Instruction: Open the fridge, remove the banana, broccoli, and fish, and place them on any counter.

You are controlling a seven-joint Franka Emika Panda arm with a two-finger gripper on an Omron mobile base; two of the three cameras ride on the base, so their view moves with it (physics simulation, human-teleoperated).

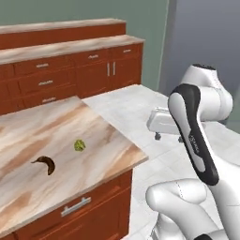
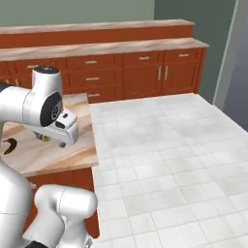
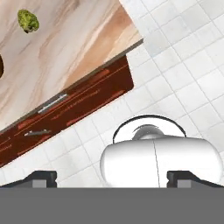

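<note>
The gripper (image 3: 112,177) is carried spread wide and empty, aimed down at the tiled floor off the counter (image 1: 28,136) corner. On that marble top the broccoli (image 1: 80,146) and banana (image 1: 46,164) lie near each other, the banana at about eight o'clock from the broccoli. From the gripper, the broccoli (image 3: 28,21) lies toward eleven o'clock. No fish can be made out, so it is judged outstanding.

Marble counter (image 1: 56,126) bearing banana (image 1: 46,163) and, near it, broccoli (image 1: 79,146)

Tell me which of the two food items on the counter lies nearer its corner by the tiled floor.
The broccoli, the small yellow-green lump. The dark curved banana lies farther in from that corner of the counter.
</note>
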